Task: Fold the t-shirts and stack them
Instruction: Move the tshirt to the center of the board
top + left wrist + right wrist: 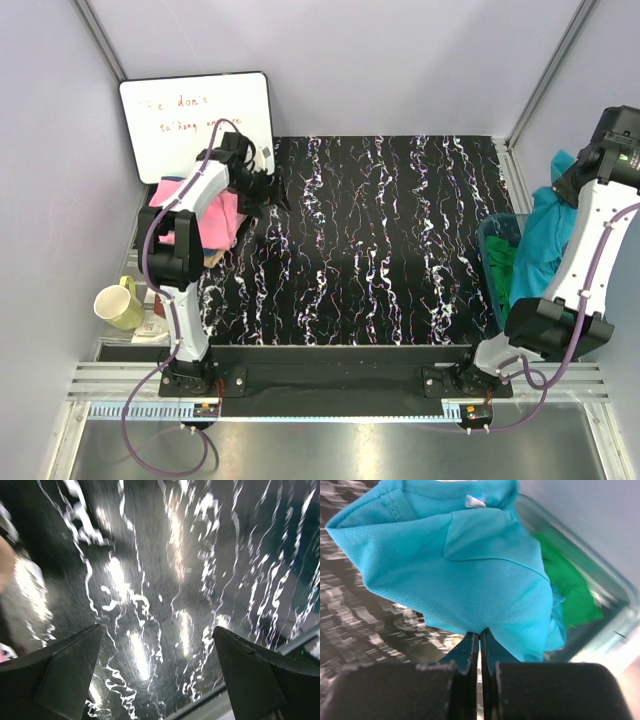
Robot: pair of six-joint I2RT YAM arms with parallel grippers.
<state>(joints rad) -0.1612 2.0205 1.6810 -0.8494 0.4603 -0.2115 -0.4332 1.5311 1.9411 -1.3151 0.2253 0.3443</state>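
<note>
A teal-blue t-shirt [465, 575] hangs from my right gripper [480, 632], whose jaws are pinched shut on a fold of its cloth. In the top view this teal-blue t-shirt [545, 240] droops over the tub at the table's right edge, below the raised right arm. A green t-shirt [567, 592] lies in the tub [615, 605]. A pink t-shirt [218, 218] lies folded at the table's left edge, partly under my left arm. My left gripper [157, 645] hovers open over the marbled black tabletop [160, 555], nothing between its fingers [70, 665].
A whiteboard [190, 110] with red writing leans at the back left. A yellow-green mug [120, 303] stands off the table's left side. Grey walls close in the cell. The translucent tub [490, 240] sits at the right edge of the tabletop [370, 240].
</note>
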